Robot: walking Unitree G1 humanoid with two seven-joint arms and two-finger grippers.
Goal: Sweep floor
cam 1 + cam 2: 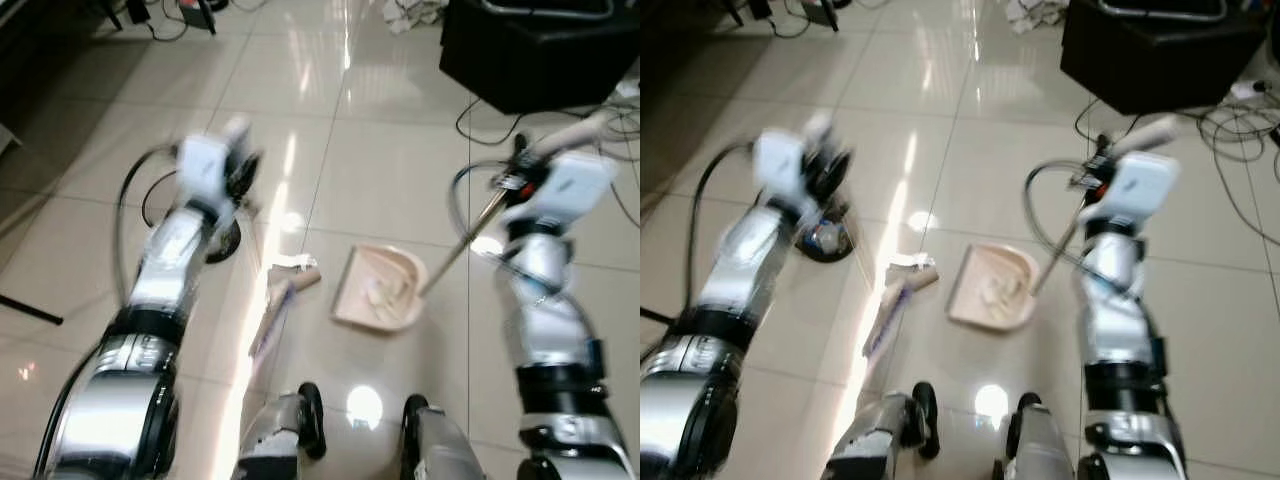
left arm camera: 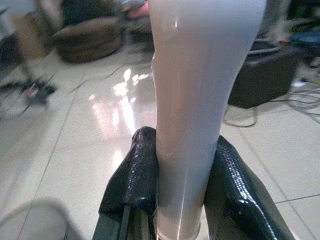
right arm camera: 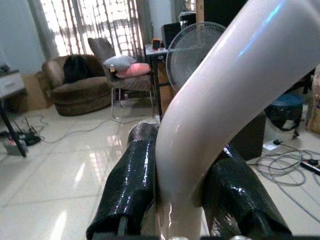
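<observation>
Blurred broom (image 1: 283,300); dustpan (image 1: 380,288) contents hard to make out

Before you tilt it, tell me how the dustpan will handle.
The dustpan looks like thin plastic, probably light and stiff. On the glossy tiled floor it may slide when pushed. Held by the right hand far up its long handle, it could swing and spill its crumpled scraps.

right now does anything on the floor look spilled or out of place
Nothing looks spilled. The beige plastic dustpan sits flat on the glossy tiled floor with pale scraps already inside it, and the broom head lies just to its left. Loose black cables trail across the tiles on the robot's right, a possible snag.
</observation>
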